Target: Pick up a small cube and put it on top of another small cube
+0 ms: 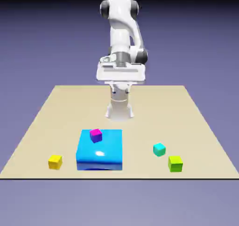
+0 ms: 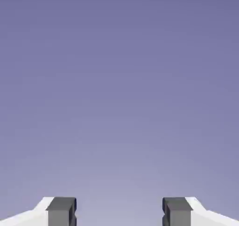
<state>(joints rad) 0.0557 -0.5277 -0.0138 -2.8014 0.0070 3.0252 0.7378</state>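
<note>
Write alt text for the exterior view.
A white robot arm holds its empty, open tool above a tan table, away from the cubes. Nearer the camera, left to right, are a yellow cube, a large glossy blue block with a magenta-purple cube on top, a teal cube and a lime-green cube.

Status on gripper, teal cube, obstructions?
Gripper open and empty, up near the robot's base. Teal cube on the tabletop, not stacked. Nothing on top of it; lime-green cube close by.
</note>
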